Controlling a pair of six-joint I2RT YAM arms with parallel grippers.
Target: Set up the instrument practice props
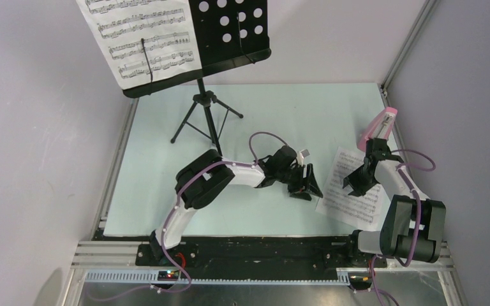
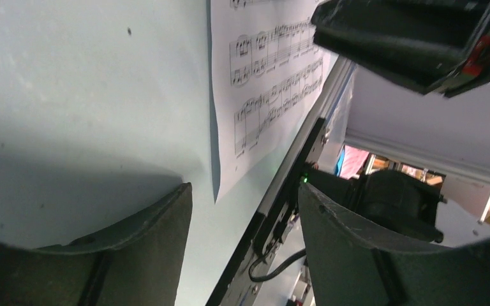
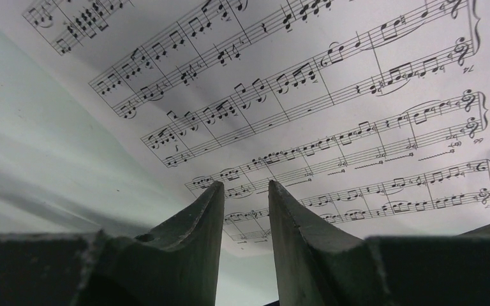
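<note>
The right claw [image 3: 245, 185], jaws slightly apart over the loose music sheet [image 1: 343, 205] lying flat at the right of the table [image 1: 166, 166], should catch the page's edge gently to avoid creasing.

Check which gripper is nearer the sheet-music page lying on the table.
Right. The right gripper hangs directly over the sheet-music page, its fingertips close above the print. The left gripper sits off the page's left edge, its jaws open toward it.

Bright, even light; close-ups seemingly soft
</note>
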